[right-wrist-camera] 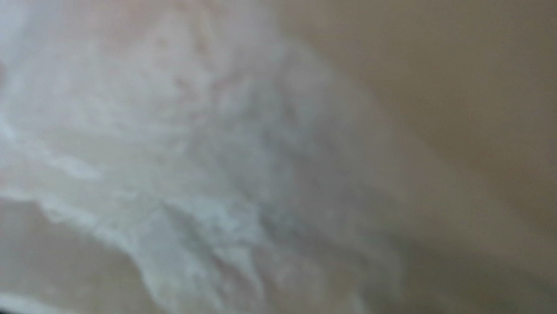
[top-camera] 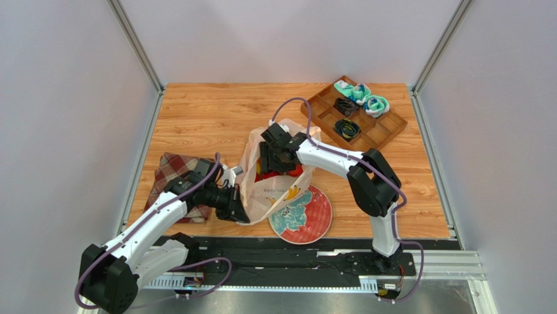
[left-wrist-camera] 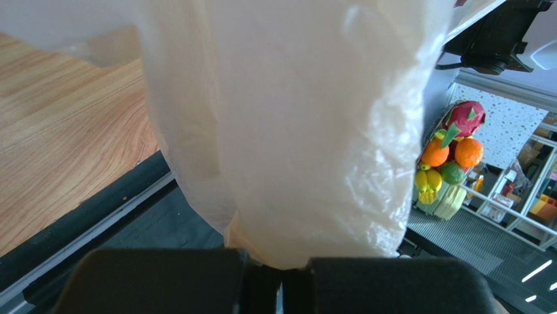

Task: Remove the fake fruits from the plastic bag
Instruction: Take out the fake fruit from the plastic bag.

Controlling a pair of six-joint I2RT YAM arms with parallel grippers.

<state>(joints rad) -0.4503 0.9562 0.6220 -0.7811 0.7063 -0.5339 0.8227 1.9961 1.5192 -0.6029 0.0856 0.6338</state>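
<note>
Tabletop (top-camera: 209, 118) of pale wood lies under both arms. One bag (top-camera: 278, 196), the biggest loose thing, stands crumpled between the two pincers with its mouth upward. One tray (top-camera: 384, 133) sits well beyond the right pincer and off to its right. Its compartments hold two teal-and-white bundles (top-camera: 376, 104) and two black bundles (top-camera: 346, 129). One plaid cloth (top-camera: 171, 171) lies to the left of the left pincer, partly under that arm. One plate (top-camera: 307, 219) lies just right of the left pincer and nearer the bases than the right pincer, its upper-left edge covered by the bag.

The left pincer (top-camera: 242, 206) is clamped on the bag's near-left edge. In its wrist view the two fingers (left-wrist-camera: 163, 281) meet at the bottom of the picture, with the bag (left-wrist-camera: 294, 131) pinched between them and rising away from them in one wide sheet.

The right pincer (top-camera: 273, 160) reaches down into the bag's mouth from the right side. Its fingertips are sunk among the film, and its own camera shows only the blurred white bag (right-wrist-camera: 196, 163), so it cannot be told whether it is apart on nothing or around something.

Of the fruits (top-camera: 265, 175), only red and yellow patches show, inside the bag just under the right pincer. How many there are cannot be counted.
</note>
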